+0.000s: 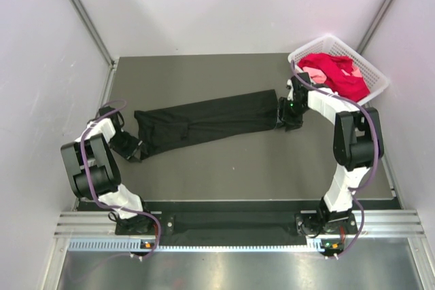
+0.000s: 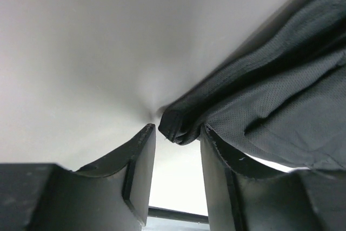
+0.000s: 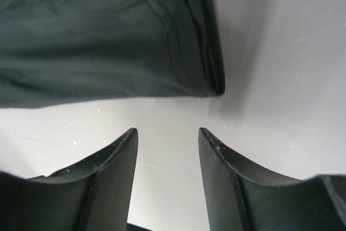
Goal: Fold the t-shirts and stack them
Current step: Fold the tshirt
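The black t-shirt point(image 1: 204, 120) lies on the table as a long folded strip running left to right. My left gripper point(image 1: 132, 146) is at its left end. In the left wrist view that gripper point(image 2: 178, 129) is open, and a corner of the black shirt point(image 2: 270, 96) sits right at its fingertips, between the two. My right gripper point(image 1: 284, 115) is at the strip's right end. In the right wrist view it point(image 3: 167, 131) is open and empty, a little short of the shirt's edge point(image 3: 108, 36). A red t-shirt point(image 1: 338, 77) and a pink one point(image 1: 319, 73) lie in the basket.
The white lattice basket point(image 1: 376, 69) stands at the table's far right corner, just behind my right arm. Pale walls close in the table on the left, back and right. The arms' metal base rail point(image 1: 224, 225) runs along the near edge.
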`<state>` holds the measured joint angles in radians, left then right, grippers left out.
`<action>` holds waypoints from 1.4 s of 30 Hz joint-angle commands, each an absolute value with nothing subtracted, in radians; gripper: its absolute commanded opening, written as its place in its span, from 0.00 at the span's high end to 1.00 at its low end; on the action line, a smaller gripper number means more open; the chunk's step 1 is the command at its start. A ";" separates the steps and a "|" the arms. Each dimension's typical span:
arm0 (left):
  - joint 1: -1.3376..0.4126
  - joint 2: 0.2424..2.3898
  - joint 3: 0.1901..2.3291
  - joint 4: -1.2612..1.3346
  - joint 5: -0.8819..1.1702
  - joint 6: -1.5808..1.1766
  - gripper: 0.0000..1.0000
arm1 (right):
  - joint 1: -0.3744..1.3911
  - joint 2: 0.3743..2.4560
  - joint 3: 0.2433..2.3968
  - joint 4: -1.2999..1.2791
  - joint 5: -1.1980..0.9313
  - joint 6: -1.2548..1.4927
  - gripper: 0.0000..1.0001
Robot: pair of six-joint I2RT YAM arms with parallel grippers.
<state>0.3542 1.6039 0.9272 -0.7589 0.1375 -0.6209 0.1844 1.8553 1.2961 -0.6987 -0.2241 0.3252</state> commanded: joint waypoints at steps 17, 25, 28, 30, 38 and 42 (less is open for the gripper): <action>0.368 1.632 0.954 -0.716 0.084 -0.555 0.85 | 0.149 1.950 1.390 -0.650 -0.164 0.367 0.48; 0.368 1.644 0.971 -0.712 0.077 -0.537 1.00 | 0.137 1.974 1.384 -0.617 -0.186 0.367 0.54; 0.370 1.643 0.979 -0.713 0.071 -0.531 1.00 | 0.137 1.977 1.374 -0.597 -0.219 0.364 0.65; 0.368 1.643 0.980 -0.715 0.066 -0.528 1.00 | 0.137 1.976 1.364 -0.586 -0.233 0.367 0.74; 0.370 1.635 0.992 -0.733 -0.021 -0.497 1.00 | 0.137 1.933 1.315 -0.635 -0.148 0.331 1.00; 0.368 1.618 0.997 -0.742 -0.051 -0.482 1.00 | 0.138 1.846 1.250 -0.649 -0.121 0.325 1.00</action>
<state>0.3595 1.6375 0.9649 -0.7334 0.0273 -0.5163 0.1417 1.9266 1.2964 -0.6079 -0.1925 0.3542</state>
